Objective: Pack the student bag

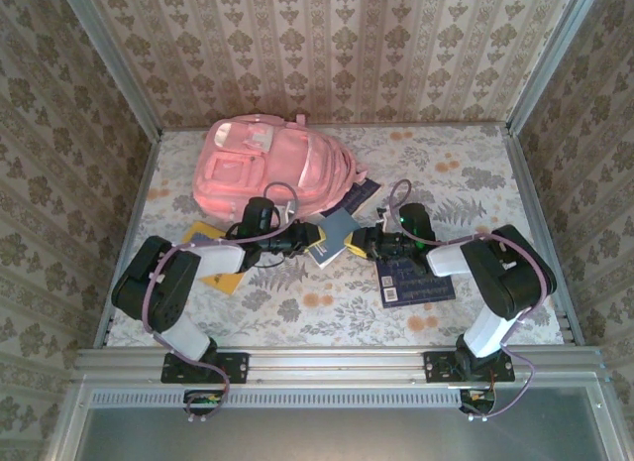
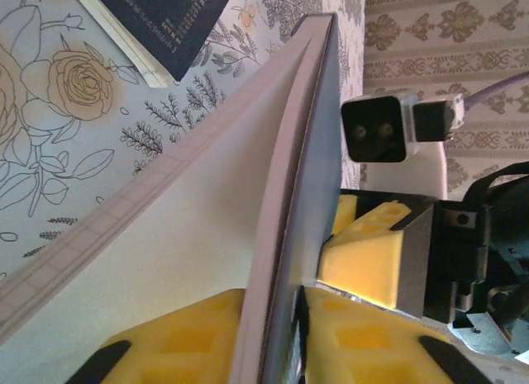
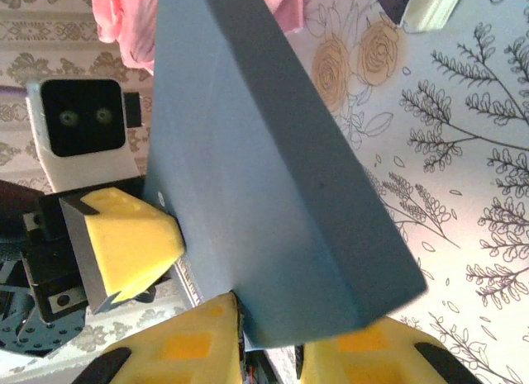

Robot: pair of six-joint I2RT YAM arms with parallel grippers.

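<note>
The pink student bag [image 1: 272, 169] lies on its back at the far left of the table, and a corner of it shows pink [image 3: 124, 21] in the right wrist view. A blue-grey book [image 1: 337, 228] is held tilted above the table centre, between both grippers. My left gripper [image 1: 309, 235] grips its left end, its yellow pads pressed on either face of the book [image 2: 289, 194]. My right gripper [image 1: 359, 241] holds the opposite end, pads against both faces of the book [image 3: 264, 169]. Each wrist view also shows the other gripper's yellow fingers [image 2: 364, 256] [image 3: 124, 239].
A dark navy book [image 1: 416, 278] lies flat under the right arm. A yellow book [image 1: 213, 253] lies beneath the left arm. Another dark book [image 1: 362, 193] rests beside the bag's right side. Patterned walls close in the table on three sides.
</note>
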